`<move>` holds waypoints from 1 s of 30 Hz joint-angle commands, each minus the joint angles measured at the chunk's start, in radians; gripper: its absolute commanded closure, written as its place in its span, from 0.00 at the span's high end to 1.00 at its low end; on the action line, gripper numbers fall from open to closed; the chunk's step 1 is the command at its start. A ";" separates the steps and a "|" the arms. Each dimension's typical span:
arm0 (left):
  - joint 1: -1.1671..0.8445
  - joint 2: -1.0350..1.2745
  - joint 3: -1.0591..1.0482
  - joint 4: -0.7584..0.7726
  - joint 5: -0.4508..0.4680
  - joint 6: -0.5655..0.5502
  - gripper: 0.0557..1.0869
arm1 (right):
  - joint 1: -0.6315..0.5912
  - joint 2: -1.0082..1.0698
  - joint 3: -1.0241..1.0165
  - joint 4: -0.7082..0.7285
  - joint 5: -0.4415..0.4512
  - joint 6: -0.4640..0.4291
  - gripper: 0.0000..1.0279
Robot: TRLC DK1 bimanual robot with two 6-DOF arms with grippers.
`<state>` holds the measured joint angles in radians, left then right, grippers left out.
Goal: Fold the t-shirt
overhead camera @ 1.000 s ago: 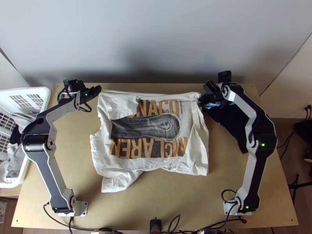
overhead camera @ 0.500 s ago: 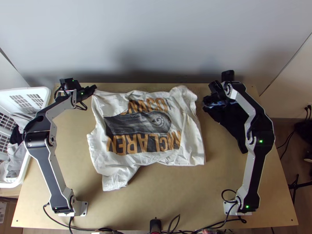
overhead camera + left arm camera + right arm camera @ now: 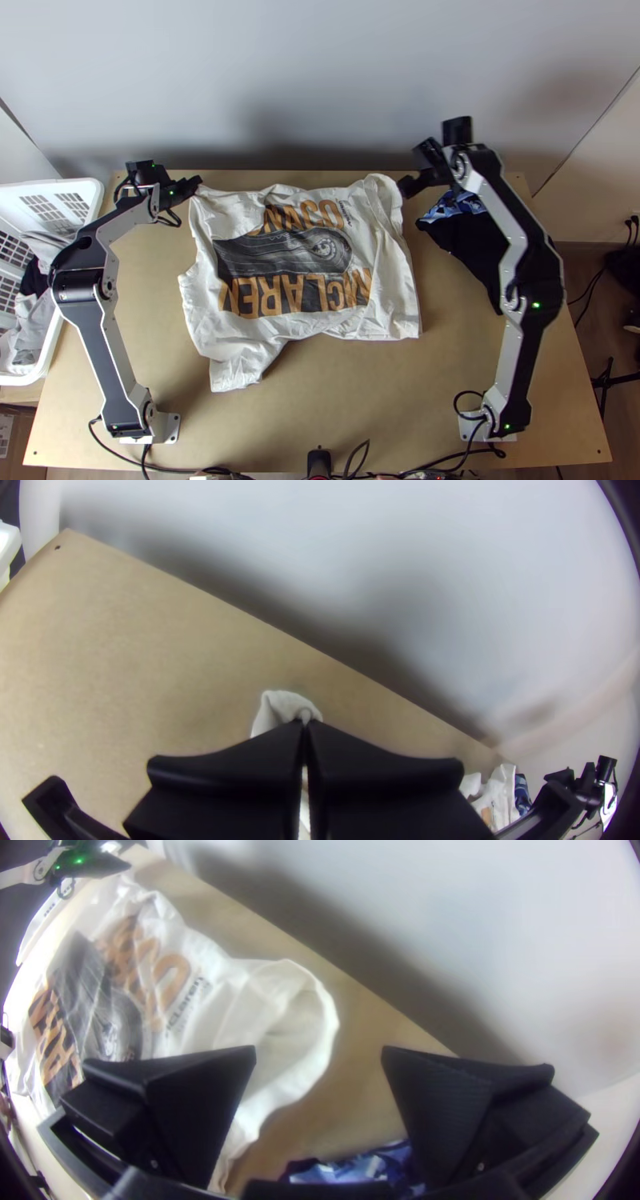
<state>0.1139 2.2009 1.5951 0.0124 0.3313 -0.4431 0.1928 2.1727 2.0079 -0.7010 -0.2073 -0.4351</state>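
Top view, 12 o'clock = far edge. White printed T-shirt (image 3: 376,308) lies spread but creased, print up, approx. mid-table. L. gripper (image 3: 197,183) is clenched on shirt's 10 o'clock corner; the bulk lies at 4 o'clock from it. R. gripper (image 3: 406,188) is released, fingers (image 3: 433,1107) set wide apart w/ no cloth gripped; shirt's 1 o'clock corner is just beside it, bulk at 8 o'clock. Contact there: cannot tell. Black cloth (image 3: 472,248) w/ blue-and-white patterned part sits at 4 o'clock from R. gripper. White laundry basket (image 3: 48,183), holding cloths, stands at table's 9–10 o'clock.
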 commanded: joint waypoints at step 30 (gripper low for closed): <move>-0.002 -0.027 -0.032 0.004 -0.017 0.030 0.03 | 0.100 0.306 0.288 0.032 0.780 0.007 0.85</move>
<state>0.1081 2.1880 1.5761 0.0158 0.3161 -0.4202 0.3500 2.4912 2.3161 -0.7330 0.2852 -0.4778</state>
